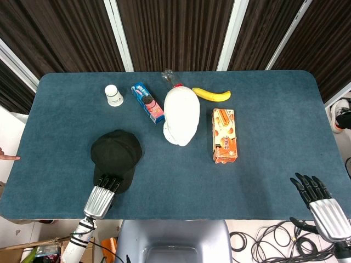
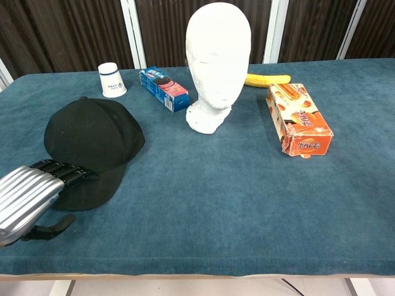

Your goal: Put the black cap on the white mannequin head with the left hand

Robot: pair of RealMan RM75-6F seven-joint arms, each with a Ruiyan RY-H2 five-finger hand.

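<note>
The black cap [image 1: 116,150] [image 2: 92,132] lies on the blue table at the near left, with its brim toward me. My left hand [image 1: 101,197] [image 2: 34,194] reaches in from the table's near edge, and its fingers [image 2: 65,171] lie stretched out on top of the brim. Its thumb [image 2: 57,223] sits lower, off the brim's edge, so the hand is not closed on the cap. The white mannequin head [image 1: 182,115] [image 2: 217,61] stands upright mid-table, to the right of the cap and beyond it. My right hand [image 1: 321,203] hovers at the near right corner with fingers spread and nothing in it.
A white paper cup [image 1: 113,95] [image 2: 112,80] and a blue biscuit pack [image 1: 148,102] [image 2: 163,88] lie behind the cap. A banana [image 1: 211,95] [image 2: 267,79] and an orange box [image 1: 224,135] [image 2: 298,119] lie to the right of the head.
</note>
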